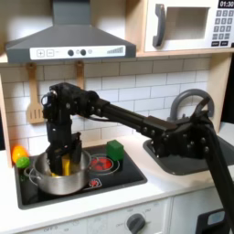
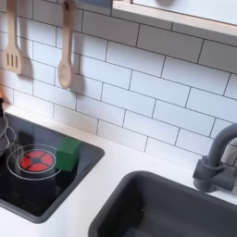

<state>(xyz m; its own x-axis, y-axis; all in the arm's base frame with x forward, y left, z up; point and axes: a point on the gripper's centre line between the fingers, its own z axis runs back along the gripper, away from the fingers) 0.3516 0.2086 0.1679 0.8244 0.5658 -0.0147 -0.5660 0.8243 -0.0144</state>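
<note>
Where the yellow item (image 1: 65, 168) lies inside the pot (image 1: 58, 178), at the first exterior view's lower left: directly beneath the gripper (image 1: 62, 157), which points straight down into the pot mouth. Item partly hidden by the fingers; identity and long axis not discernible. Gripper state: open, though the fingertips sit below the rim line and blur with the item; contact unclear. Pot on the left burner of the stove (image 1: 128, 172), its rim surrounding the gripper on all sides. Green block (image 1: 115, 150) on the stove's back right corner, well apart from the pot; same block (image 2: 68, 153) beside the red burner (image 2: 36, 160) in the second exterior view. Sink (image 2: 176, 208) further right on the desk. Spoon (image 2: 65, 57) and spatula (image 2: 12, 51) hung on the tiled wall above.
</note>
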